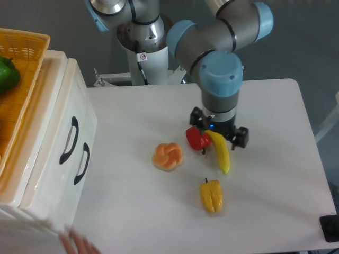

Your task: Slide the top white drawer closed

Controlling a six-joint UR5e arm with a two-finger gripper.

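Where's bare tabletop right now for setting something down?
Free: the strip between the white plastic cabinet and the orange twisted bun; the table's right side beyond the yellow banana; the near edge below the yellow bell pepper. Crowded: mid-table, where the gripper hangs over the red bell pepper and banana.

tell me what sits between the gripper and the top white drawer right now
In the camera view, an orange twisted bun lies on the table between the gripper and the top white drawer; a red pepper sits beside the gripper.
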